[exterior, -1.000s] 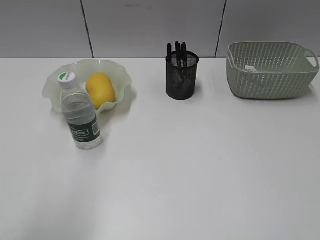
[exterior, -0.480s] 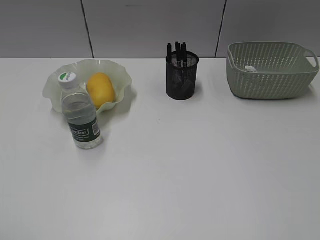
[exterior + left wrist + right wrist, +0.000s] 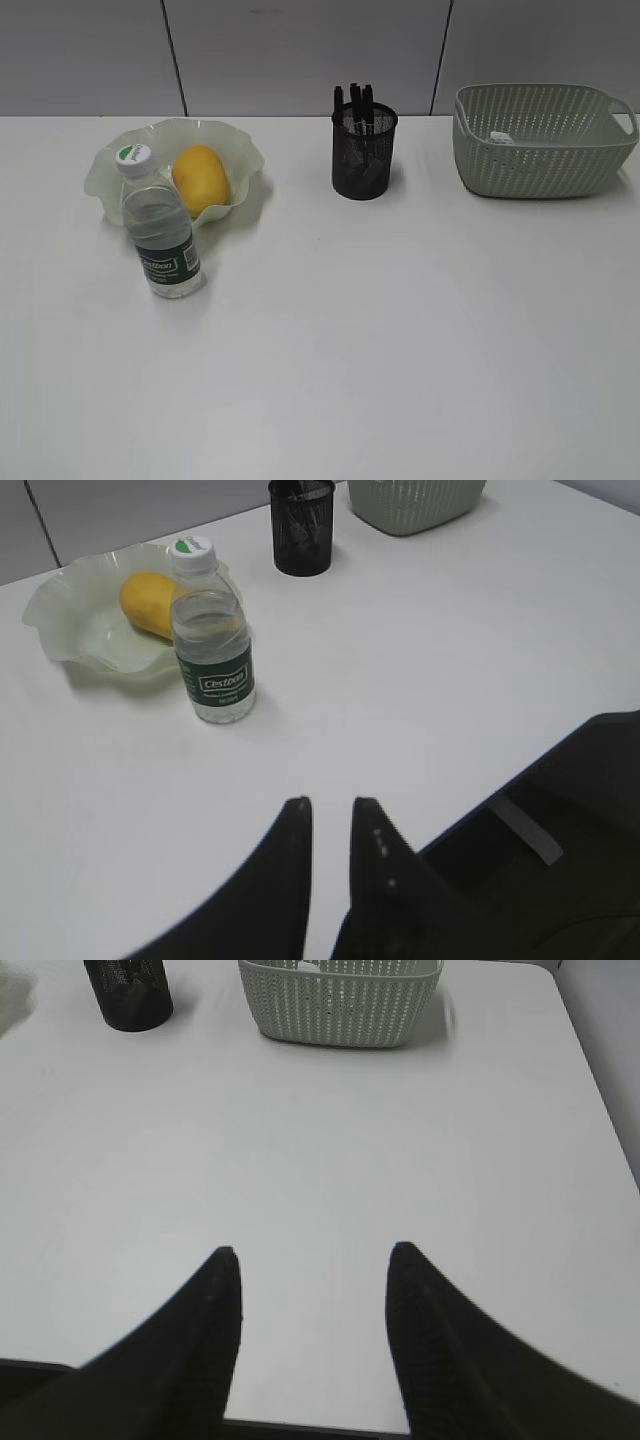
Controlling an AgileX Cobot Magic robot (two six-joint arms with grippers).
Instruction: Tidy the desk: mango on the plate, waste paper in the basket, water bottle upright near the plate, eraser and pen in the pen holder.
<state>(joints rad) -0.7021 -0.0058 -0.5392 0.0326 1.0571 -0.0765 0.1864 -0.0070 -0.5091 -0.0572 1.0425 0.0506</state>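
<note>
Tabletop (image 3: pixel 400 330) with all task items placed; both grippers empty at its near edge.

Landmark: the pen holder (image 3: pixel 364 152), a black mesh cup at the rear centre holding dark pens (image 3: pixel 354 100); the eraser cannot be made out. Left of the pen holder lies the plate (image 3: pixel 240 150), with the mango (image 3: pixel 200 178) resting in it. The water bottle (image 3: pixel 160 228) stands upright, cap up, just in front of the plate's near rim. Right of the pen holder stands the basket (image 3: pixel 540 150), with the waste paper (image 3: pixel 502 138) inside it. The left gripper (image 3: pixel 330 815) hangs above bare tabletop, fingers (image 3: pixel 295 830) set to a narrow gap, holding nothing. The right gripper (image 3: pixel 313 1260) has fingers (image 3: pixel 222 1280) spread moderately wide, holding nothing.
</note>
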